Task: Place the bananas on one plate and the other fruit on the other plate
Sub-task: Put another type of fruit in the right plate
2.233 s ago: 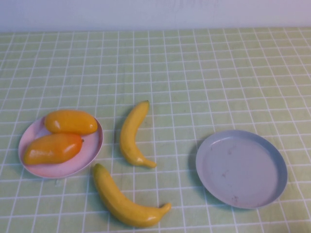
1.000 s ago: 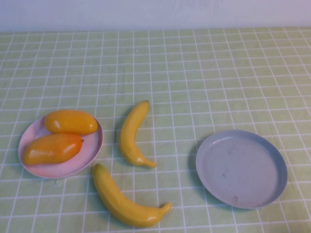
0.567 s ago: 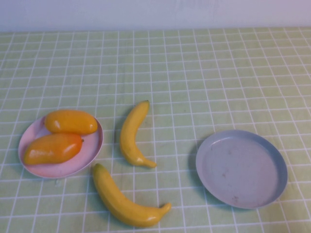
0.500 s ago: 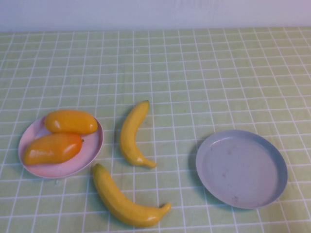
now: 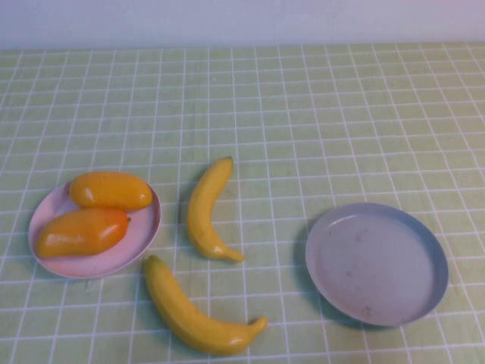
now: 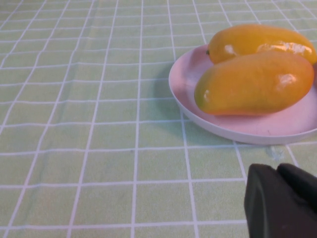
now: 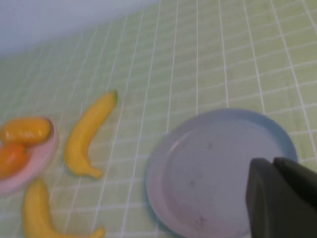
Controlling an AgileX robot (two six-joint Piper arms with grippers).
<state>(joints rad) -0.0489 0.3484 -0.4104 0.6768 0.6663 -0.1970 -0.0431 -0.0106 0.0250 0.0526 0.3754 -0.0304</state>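
While both plump orange-yellow mangoes (image 5: 98,211) already lay on the pale pink plate (image 5: 144,227), you had two curved yellow bananas (image 5: 206,208) on the cloth; with left gripper (image 6: 280,198) and right gripper (image 7: 277,198) clenched empty, you needed to open one wide and grasp mid-body before crossing to the grey-blue plate (image 5: 424,303).

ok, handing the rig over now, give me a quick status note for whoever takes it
Left gripper: shut, holding nothing, parked near the pink plate.
Right gripper: shut, holding nothing, in front of the grey-blue plate.
Done: both mangoes lie on the pink plate.
Left: smaller banana and bigger banana lie on the cloth between the plates; both go onto the grey-blue plate, which holds nothing yet.
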